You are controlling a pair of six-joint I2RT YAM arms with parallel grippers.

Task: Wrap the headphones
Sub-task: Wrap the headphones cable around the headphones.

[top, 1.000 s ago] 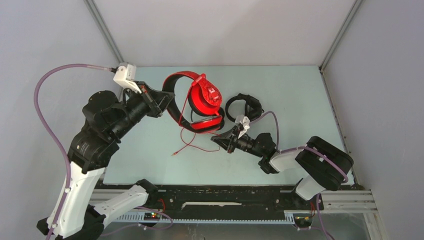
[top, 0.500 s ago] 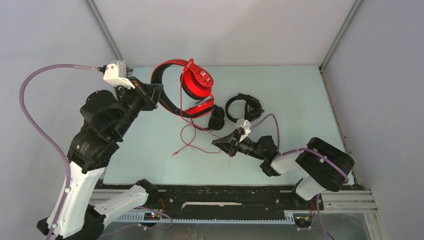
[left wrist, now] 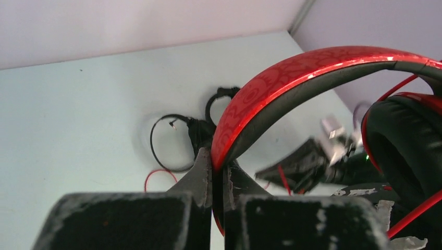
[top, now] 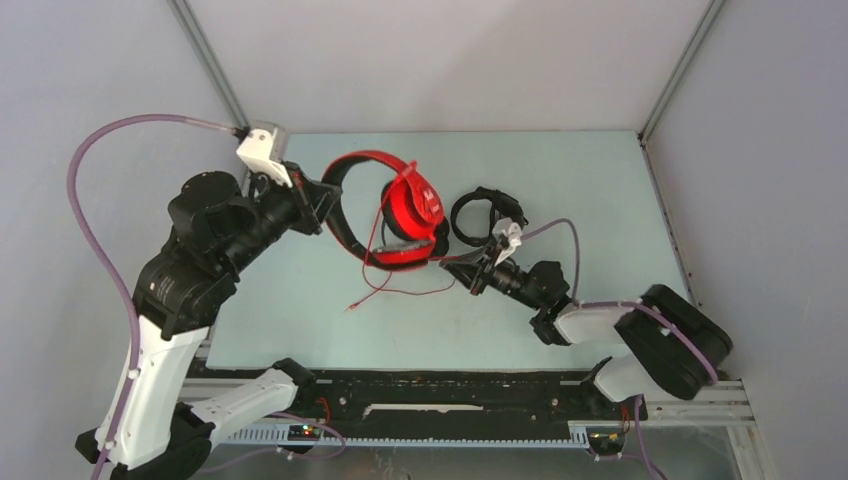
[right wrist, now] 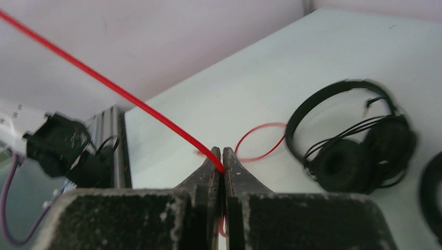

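The red headphones (top: 405, 205) hang above the table. My left gripper (top: 325, 195) is shut on their red headband (left wrist: 312, 73), which is clamped between the jaws of the left gripper (left wrist: 219, 161). My right gripper (top: 455, 265) is shut on the thin red cable (right wrist: 104, 83), which runs taut up and to the left from the right gripper (right wrist: 223, 164). The rest of the cable (top: 400, 292) trails on the table. A slim black headset (right wrist: 354, 140) with round cups lies beside it. A bulkier black headset (top: 487, 213) lies just right of the red one.
The pale green table (top: 600, 200) is boxed in by grey walls at the back and sides. A black rail (top: 450, 390) runs along the near edge. The slim black headset's headband (left wrist: 172, 140) lies on the table under the red headband.
My left gripper has swung the red headphones right and down again after lifting them left. My right gripper has moved right and farther back with the red cable, pulling it taut.
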